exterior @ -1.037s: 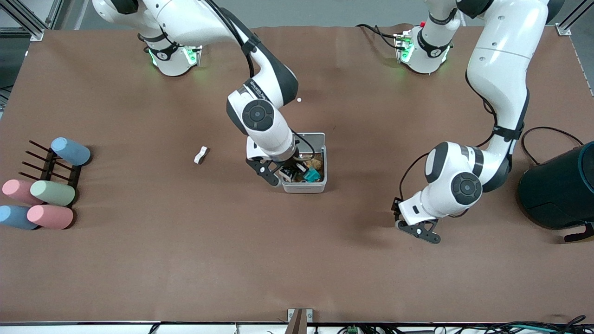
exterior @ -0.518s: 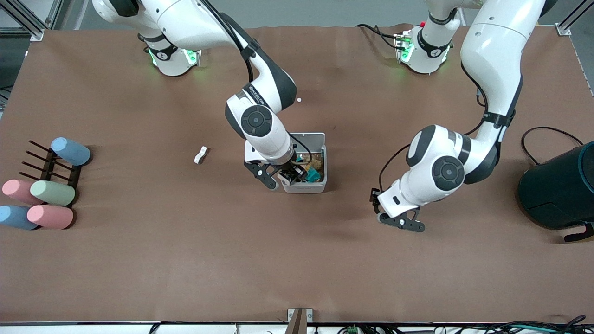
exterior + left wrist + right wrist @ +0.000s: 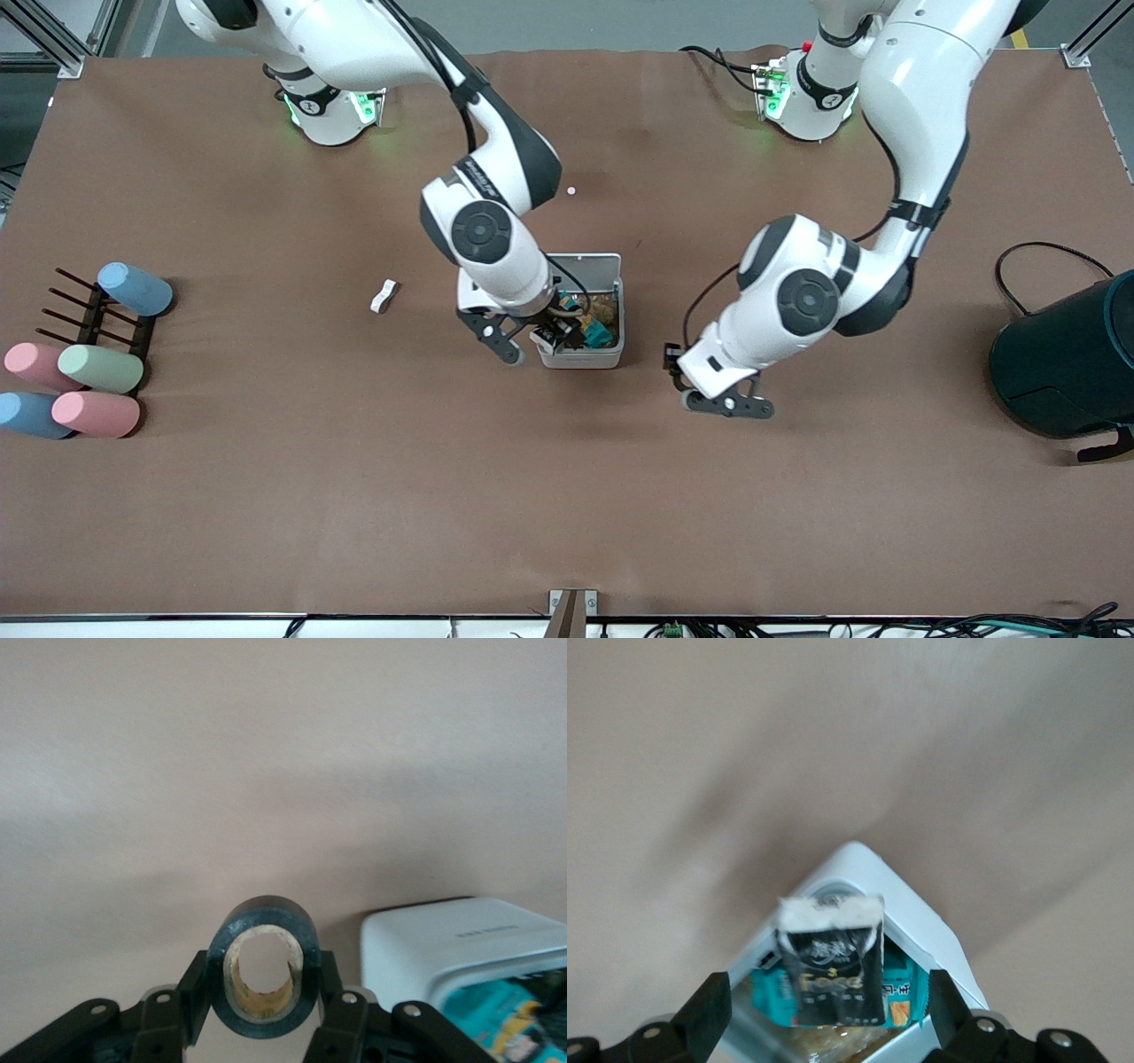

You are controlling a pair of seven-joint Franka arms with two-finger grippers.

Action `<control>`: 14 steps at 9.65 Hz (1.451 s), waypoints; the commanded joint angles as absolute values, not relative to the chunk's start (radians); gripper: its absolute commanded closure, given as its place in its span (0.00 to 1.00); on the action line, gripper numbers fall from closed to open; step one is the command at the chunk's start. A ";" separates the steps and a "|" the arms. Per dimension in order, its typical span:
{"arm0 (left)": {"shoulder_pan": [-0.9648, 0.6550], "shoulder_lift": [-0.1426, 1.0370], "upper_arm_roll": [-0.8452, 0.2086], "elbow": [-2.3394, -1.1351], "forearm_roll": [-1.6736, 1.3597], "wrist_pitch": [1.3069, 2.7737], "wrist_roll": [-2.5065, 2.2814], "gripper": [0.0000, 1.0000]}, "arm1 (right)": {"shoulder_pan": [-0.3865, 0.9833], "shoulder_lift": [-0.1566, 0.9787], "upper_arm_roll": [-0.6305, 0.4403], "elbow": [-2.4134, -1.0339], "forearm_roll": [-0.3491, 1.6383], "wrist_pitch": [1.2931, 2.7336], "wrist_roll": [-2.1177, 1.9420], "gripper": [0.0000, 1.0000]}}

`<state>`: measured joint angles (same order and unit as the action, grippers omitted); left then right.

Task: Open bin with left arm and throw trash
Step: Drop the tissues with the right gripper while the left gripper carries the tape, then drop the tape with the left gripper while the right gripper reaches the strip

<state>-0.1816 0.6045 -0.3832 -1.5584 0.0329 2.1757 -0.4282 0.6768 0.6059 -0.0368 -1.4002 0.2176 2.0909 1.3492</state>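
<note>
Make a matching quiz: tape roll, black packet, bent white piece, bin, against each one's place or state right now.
1. tape roll
2. black packet
3. bent white piece
4. bin

A. open at the top
B. lying on the table, toward the right arm's end
C. clamped in the left gripper fingers
D. over the bin, between the right gripper fingers, which are spread

Pairs: 1-C, 2-D, 3-B, 4-A

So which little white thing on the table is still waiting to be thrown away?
Find the open bin mid-table, with the right gripper over it. Beside it, toward the right arm's end, lies a bent white piece. Unlike the tiny white dot farther from the camera, it is chunky and kinked.
</note>
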 commanded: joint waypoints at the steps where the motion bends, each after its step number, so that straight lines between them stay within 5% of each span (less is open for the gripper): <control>1: -0.251 0.591 -0.382 -1.539 0.038 2.161 -0.550 1.00 | 0.565 0.490 -0.023 -1.434 0.235 1.937 1.325 0.01; 4: -0.317 0.617 -0.376 -1.539 0.051 2.181 -0.633 1.00 | 0.416 0.436 -0.026 -1.460 0.229 1.760 1.177 0.01; 6: -0.351 0.623 -0.374 -1.539 0.098 2.183 -0.714 1.00 | 0.321 0.356 -0.028 -1.630 0.215 1.752 0.981 0.01; 14: -0.383 0.646 -0.374 -1.546 0.161 2.204 -0.799 0.97 | 0.244 0.292 -0.022 -2.187 0.074 2.195 0.667 0.01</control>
<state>-0.3740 0.6440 -0.3802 -1.5449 0.1396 2.1972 -0.7773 0.2382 0.3581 -0.0315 -2.1012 0.0888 2.1599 0.6849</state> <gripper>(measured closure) 0.485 0.009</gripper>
